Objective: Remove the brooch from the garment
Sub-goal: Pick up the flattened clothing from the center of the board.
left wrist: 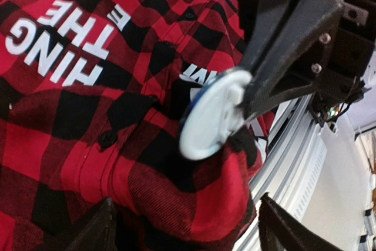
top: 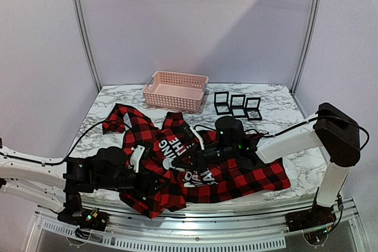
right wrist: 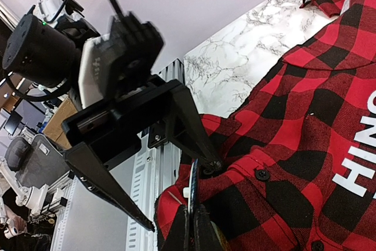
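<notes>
Low over the garment's (left wrist: 70,139) near edge, the right gripper (left wrist: 247,101) pinches the round white brooch (left wrist: 211,116); the left gripper (right wrist: 182,197) points level toward it, jaws spread wide.

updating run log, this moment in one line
left gripper open near brooch | right gripper shut on brooch | brooch blurred, against garment

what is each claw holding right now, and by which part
The right claw is shut on a round white brooch, pinching it at its edge. The left claw stands open and holds nothing.
</notes>
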